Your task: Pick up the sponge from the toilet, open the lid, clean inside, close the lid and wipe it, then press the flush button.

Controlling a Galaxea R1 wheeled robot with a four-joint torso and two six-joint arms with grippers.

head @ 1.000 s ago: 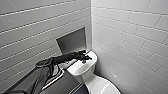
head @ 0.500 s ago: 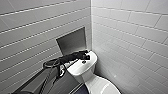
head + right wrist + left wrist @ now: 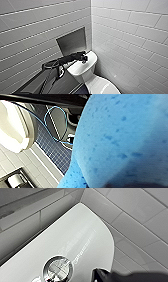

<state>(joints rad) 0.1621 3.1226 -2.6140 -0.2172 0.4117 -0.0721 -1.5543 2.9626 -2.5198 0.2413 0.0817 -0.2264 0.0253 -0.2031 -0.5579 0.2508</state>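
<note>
Left end effector (image 3: 83, 59) is hanging over the tank top of the toilet (image 3: 85, 68), near the round chrome flush button (image 3: 58, 269); spread or pressed together, can't tell. Sponge (image 3: 120, 141) is sitting large and blue right against the right wrist camera, with a thin blue cable (image 3: 53, 124) looping behind it; right end effector's grip on it, can't tell. Lid (image 3: 102, 86) is lying shut. Grey niche (image 3: 72, 41) is sitting in the tiled wall (image 3: 130, 35) behind the tank.

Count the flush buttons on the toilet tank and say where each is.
1. The round button sits in the tank top, by the left gripper. Part of the top is unseen, so another may be hidden.
</note>
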